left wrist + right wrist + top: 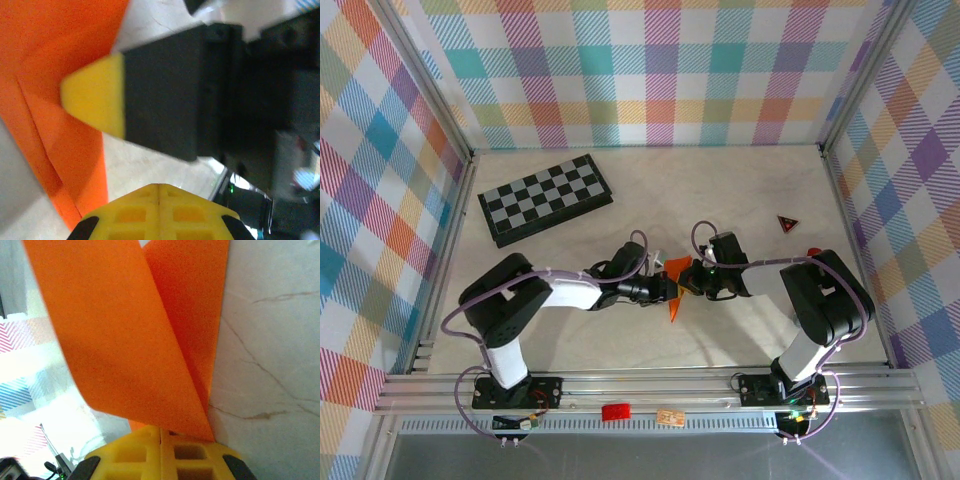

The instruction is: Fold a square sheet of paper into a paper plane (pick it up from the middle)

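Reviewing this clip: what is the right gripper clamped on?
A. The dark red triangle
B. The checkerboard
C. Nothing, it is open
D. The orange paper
D: in the right wrist view the paper runs down into the shut yellow tips of the right gripper. In the top view the checkerboard and the triangle lie well away from it.

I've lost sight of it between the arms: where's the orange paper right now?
Top view: the square sheet of paper is near the centre, where the left gripper and right gripper meet, nearer than the checkerboard; the right gripper pinches it.
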`<state>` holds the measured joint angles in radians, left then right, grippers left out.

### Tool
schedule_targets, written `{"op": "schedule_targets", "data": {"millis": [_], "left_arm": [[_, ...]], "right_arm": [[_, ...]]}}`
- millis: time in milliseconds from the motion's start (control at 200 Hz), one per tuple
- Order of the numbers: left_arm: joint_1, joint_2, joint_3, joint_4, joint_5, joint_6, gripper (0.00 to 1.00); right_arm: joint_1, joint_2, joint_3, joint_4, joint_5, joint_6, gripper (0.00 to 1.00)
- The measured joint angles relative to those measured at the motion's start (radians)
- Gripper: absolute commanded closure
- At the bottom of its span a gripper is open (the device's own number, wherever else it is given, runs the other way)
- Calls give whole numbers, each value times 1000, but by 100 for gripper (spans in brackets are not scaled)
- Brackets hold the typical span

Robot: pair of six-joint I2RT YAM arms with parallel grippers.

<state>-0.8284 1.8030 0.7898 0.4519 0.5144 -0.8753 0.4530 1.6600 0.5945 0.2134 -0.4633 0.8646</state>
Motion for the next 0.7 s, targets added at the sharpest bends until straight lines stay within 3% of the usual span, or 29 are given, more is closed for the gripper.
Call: {"op": "schedule_targets", "data": {"millis": [345, 700], "left_arm": [[0, 76, 67, -80, -35, -21, 99], [-11, 73, 76, -195, -40, 86, 99]], "right_arm": [[-1, 1, -6, 13, -2, 11, 97], [-1, 1, -6, 9, -2, 10, 97]]}}
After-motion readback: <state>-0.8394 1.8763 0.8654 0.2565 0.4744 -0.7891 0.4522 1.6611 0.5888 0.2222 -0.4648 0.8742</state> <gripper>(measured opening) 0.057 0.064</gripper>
